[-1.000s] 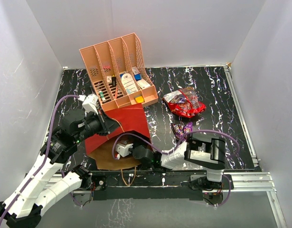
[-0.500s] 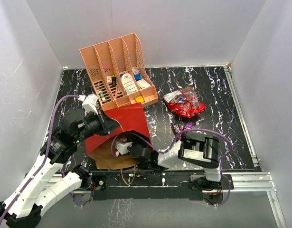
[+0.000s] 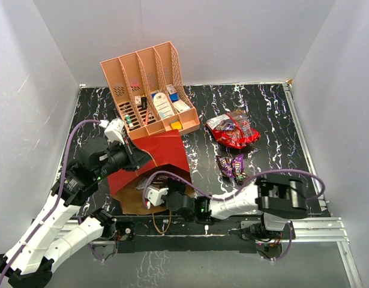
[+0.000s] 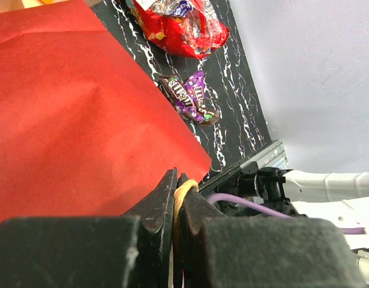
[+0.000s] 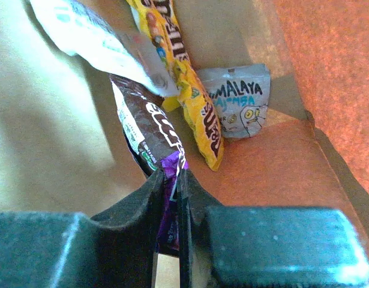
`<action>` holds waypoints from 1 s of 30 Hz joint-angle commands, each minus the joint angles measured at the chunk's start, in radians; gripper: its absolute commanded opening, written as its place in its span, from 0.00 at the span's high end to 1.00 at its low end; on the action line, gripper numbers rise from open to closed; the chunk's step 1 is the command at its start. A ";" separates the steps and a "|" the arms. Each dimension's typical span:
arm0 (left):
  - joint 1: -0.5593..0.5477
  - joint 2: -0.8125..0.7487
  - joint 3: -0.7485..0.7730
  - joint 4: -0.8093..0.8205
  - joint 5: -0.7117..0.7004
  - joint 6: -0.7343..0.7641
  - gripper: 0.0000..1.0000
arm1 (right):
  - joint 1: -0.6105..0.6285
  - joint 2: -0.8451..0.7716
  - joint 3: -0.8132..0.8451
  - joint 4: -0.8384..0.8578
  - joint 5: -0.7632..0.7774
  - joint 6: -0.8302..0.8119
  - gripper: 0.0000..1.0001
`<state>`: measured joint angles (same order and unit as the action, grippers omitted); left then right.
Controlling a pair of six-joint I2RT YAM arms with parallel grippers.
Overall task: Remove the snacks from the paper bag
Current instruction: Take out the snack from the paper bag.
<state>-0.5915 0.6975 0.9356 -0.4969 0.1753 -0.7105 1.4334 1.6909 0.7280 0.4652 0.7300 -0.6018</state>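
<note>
The red paper bag (image 3: pixel 163 151) lies on its side, its brown mouth toward the arms. My left gripper (image 3: pixel 136 157) (image 4: pixel 181 187) is shut on the bag's tan cord handle (image 4: pixel 184 193), holding the mouth up. My right gripper (image 3: pixel 155 193) (image 5: pixel 172 180) sits in the mouth, shut on a dark brown and purple candy pack (image 5: pixel 149 133). Deeper inside lie a yellow pack (image 5: pixel 193 99), a pale silvery wrapper (image 5: pixel 241 102) and a white wrapper (image 5: pixel 91 33). On the table to the right lie a shiny red bag (image 3: pixel 233 130) (image 4: pixel 184 27) and purple-brown packs (image 3: pixel 230 165) (image 4: pixel 191 96).
A salmon-pink slotted organizer (image 3: pixel 149 90) with small boxes stands right behind the paper bag. White walls close in the black marbled table (image 3: pixel 274 120) on three sides. A metal rail (image 3: pixel 316 225) runs along the near edge.
My right gripper has shut on the dark candy pack inside the bag mouth, and its elbow has swung right and toward the near edge. The left arm has held still.
</note>
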 commanded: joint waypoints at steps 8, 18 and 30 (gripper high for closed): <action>0.004 0.002 0.028 0.000 0.003 0.000 1.00 | 0.068 -0.442 -0.116 -0.259 -0.419 0.340 0.92; 0.004 0.004 0.019 0.002 -0.007 -0.006 1.00 | 0.068 -0.936 -0.157 -0.298 -0.677 0.469 0.93; 0.004 0.033 0.037 0.019 0.018 -0.018 1.00 | -0.053 -0.768 0.026 0.032 0.375 0.258 0.93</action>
<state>-0.5915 0.7357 0.9356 -0.4999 0.1757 -0.7204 1.4780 0.8253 0.6994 0.3416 0.7204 -0.2241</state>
